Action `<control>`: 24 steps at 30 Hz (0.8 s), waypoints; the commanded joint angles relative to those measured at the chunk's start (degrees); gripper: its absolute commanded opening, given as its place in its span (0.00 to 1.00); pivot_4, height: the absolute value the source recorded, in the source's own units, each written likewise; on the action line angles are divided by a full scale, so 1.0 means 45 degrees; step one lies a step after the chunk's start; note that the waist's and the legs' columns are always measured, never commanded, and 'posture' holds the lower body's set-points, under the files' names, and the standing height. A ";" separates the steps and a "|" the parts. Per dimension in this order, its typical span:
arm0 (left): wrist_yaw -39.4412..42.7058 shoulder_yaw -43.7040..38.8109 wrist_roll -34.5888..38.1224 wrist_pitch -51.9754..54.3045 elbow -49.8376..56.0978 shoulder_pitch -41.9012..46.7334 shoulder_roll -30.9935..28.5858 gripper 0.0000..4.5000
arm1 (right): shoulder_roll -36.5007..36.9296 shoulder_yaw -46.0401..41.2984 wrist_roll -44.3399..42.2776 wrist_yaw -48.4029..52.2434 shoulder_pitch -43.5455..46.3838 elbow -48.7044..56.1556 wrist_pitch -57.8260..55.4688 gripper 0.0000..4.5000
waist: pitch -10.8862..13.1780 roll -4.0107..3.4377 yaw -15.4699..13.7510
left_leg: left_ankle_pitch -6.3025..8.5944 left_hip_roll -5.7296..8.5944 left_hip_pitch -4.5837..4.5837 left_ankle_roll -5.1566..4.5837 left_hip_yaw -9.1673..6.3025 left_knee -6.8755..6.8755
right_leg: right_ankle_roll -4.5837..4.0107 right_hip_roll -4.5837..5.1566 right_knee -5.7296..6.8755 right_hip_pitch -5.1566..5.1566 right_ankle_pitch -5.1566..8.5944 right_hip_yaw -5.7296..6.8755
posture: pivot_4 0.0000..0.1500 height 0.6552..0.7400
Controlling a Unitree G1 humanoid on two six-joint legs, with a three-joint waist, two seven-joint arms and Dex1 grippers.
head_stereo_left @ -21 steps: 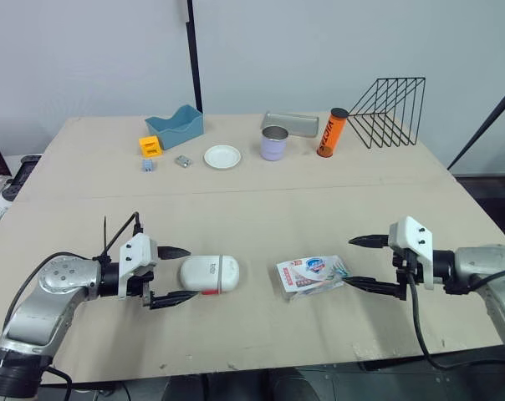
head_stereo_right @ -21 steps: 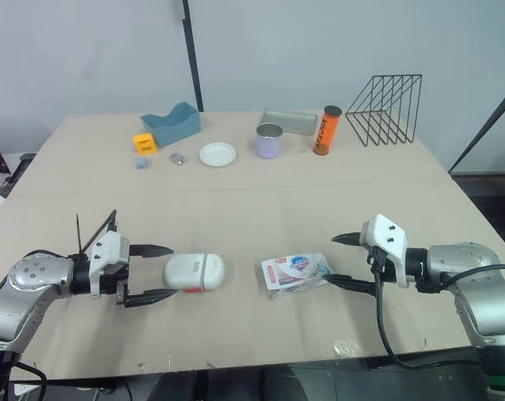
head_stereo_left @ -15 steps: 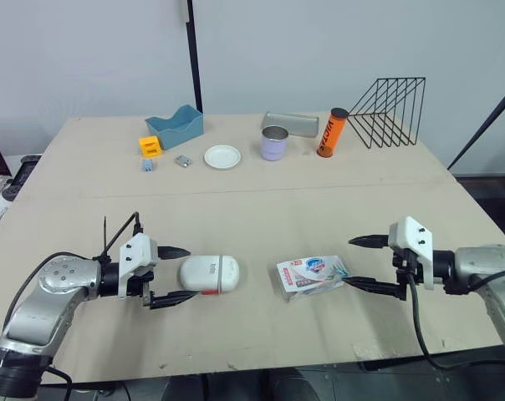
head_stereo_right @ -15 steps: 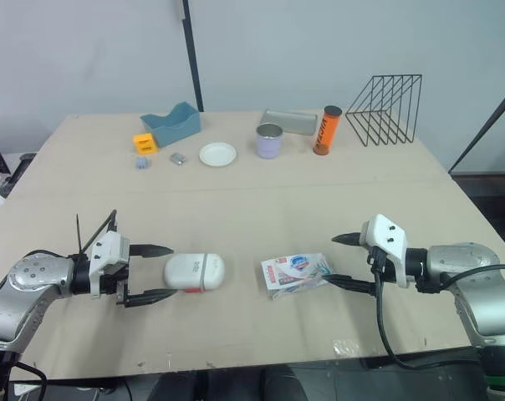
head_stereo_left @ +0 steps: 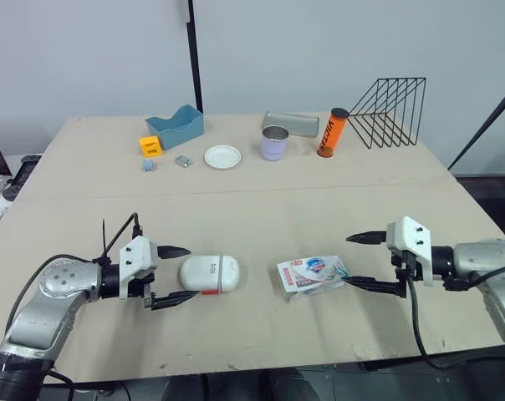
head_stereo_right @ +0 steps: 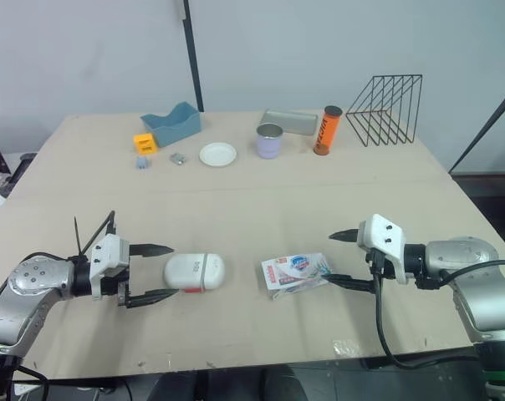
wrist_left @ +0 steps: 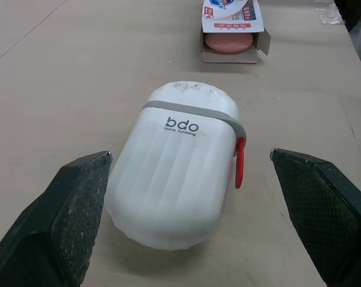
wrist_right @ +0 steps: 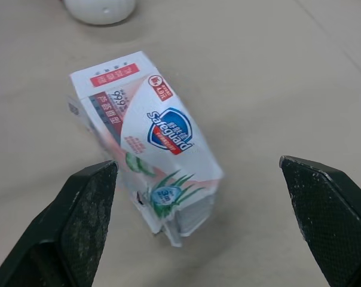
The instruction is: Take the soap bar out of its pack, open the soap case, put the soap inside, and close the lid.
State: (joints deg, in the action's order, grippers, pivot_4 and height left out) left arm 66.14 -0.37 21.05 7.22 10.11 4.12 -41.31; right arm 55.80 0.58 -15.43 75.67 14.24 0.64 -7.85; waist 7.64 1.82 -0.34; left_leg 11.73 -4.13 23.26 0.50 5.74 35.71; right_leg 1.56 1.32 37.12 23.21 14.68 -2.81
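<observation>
The soap bar [wrist_left: 229, 42], pink, sits inside its pack [head_stereo_left: 313, 274], seen through the pack's open end that faces the soap case [head_stereo_left: 209, 274]. The pack lies flat on the table [head_stereo_left: 252, 209], near the case on the robot's right of it, with a bare gap between them. The case is shut, lying on its side, white and ribbed, with a grey band [wrist_left: 192, 110] round it and a red tab [wrist_left: 239, 162] on one edge.

The left gripper [head_stereo_left: 191, 273] is at the case's left end. Its forearm lies low over the table, bent in at the elbow and pointing toward the case. The fingers are spread wide, one on either side of the case's end, with a gap at each side.

The right gripper [head_stereo_left: 347, 261] is beyond the pack, on the side away from the case. Its arm reaches in level from the robot's right and points back toward the case. Its fingers are also wide apart, with the pack's closed end between them. The nearer finger comes very close to the pack's edge; contact cannot be told.

Well beyond the case, along the table's far side, stand a blue bin [head_stereo_left: 175, 127], an orange block [head_stereo_left: 150, 147], a white plate [head_stereo_left: 222, 157], a lavender mug [head_stereo_left: 274, 143], a grey tray [head_stereo_left: 291, 124], an orange tube [head_stereo_left: 331, 133] and a black wire rack [head_stereo_left: 389, 110].
</observation>
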 commanded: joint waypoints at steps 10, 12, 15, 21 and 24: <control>-0.0720 -0.0279 0.0018 -0.0016 0.1305 -0.0780 -0.0025 1.00 | -0.0847 0.1864 0.1540 0.1116 0.1948 -0.3121 0.2196 0.99 | -0.0001 0.0000 0.0000 | 0.0000 0.0000 -0.0001 0.0000 0.0002 0.0005 | -0.0012 0.0001 0.0007 -0.0002 -0.0004 -0.0001 | 1.00 0.99; -0.0805 -0.0252 -0.0005 -0.0026 0.1363 -0.0873 -0.0027 1.00 | -0.1060 0.2097 0.1748 0.1214 0.2272 -0.3587 0.2495 0.99 | -0.0001 0.0000 -0.0007 | 0.0000 0.0002 0.0000 0.0000 0.0000 0.0006 | -0.0018 0.0002 0.0007 -0.0003 -0.0008 0.0000 | 1.00 0.99; -0.0914 -0.0269 -0.0037 -0.0041 0.1398 -0.0964 -0.0070 1.00 | -0.1236 0.2312 0.1955 0.1329 0.2646 -0.4045 0.2792 0.99 | -0.0001 0.0000 0.0001 | 0.0000 0.0001 -0.0002 0.0000 0.0002 0.0007 | -0.0018 0.0001 0.0008 -0.0002 -0.0008 -0.0001 | 1.00 0.99; -0.1038 -0.0306 -0.0080 -0.0043 0.1472 -0.1188 -0.0104 1.00 | -0.1415 0.2471 0.2126 0.1505 0.2996 -0.4570 0.3057 0.78 | -0.0001 -0.0001 -0.0005 | 0.0000 0.0002 -0.0002 0.0000 0.0002 0.0007 | -0.0031 0.0002 0.0012 -0.0004 -0.0015 -0.0002 | 1.00 0.99; -0.1091 -0.0269 -0.0097 -0.0052 0.1517 -0.1281 -0.0128 1.00 | -0.1318 0.2545 0.2127 0.1724 0.2853 -0.4578 0.3078 0.54 | -0.0001 -0.0001 -0.0005 | 0.0000 0.0002 -0.0002 0.0000 0.0002 0.0007 | -0.0064 0.0002 0.0012 -0.0004 -0.0034 -0.0002 | 1.00 0.99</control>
State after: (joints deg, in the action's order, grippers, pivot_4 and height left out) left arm 61.76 -0.50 20.70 7.48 14.71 -0.74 -41.33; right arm 49.55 12.01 -6.07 81.88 26.90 -19.47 4.83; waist 7.64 1.81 -0.36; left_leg 11.73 -4.12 23.25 0.50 5.74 35.74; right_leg 1.25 1.33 37.18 23.20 14.52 -2.82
